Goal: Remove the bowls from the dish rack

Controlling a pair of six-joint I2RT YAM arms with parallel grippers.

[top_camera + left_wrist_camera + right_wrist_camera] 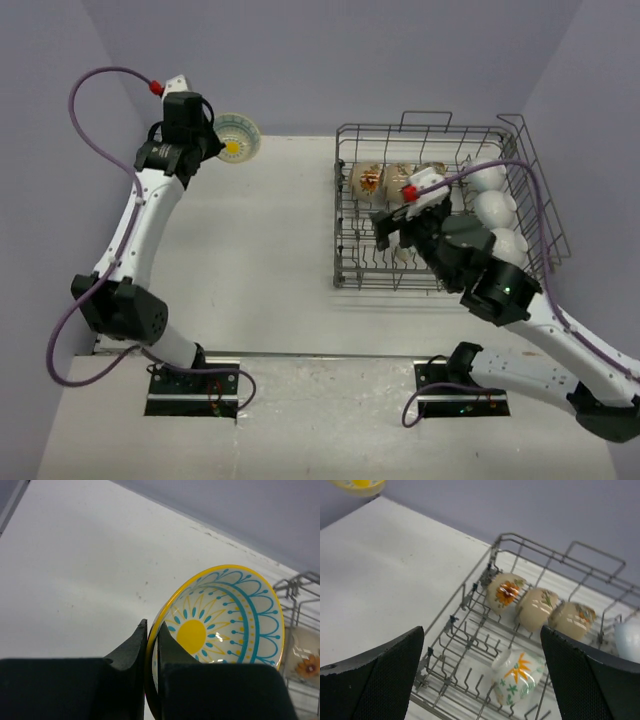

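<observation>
The white table (260, 250) carries the grey wire dish rack (342, 210) on its right half. In the rack, three cream bowls (540, 609) line the far row, white bowls (495, 210) stand along the right side, and a floral bowl (516, 675) sits in a nearer row. My right gripper (481, 630) hangs above that one, fingers wide apart. My left gripper (152, 630) is clamped on the rim of a yellow-and-teal bowl (225, 620) by the table's far left corner
</observation>
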